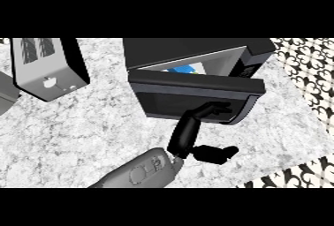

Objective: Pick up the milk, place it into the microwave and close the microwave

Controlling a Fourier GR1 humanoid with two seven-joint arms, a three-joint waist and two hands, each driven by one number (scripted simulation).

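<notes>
The black microwave (195,50) stands at the back centre of the counter. Its door (195,95) is swung most of the way across the opening, leaving a narrow gap. Through that gap a blue and white bit of the milk (183,69) shows inside; the rest of the carton is hidden. My left hand (186,137) reaches up from the lower edge, its straight fingers (212,108) lying against the door's outer face near its right end and its thumb sticking out to the right. It holds nothing. My right hand does not show.
A silver toaster (46,66) with a black side stands at the back left, and a grey object (5,95) sits at the far left edge. The marbled counter (85,132) ends at the right against a black-and-white patterned surface (310,57).
</notes>
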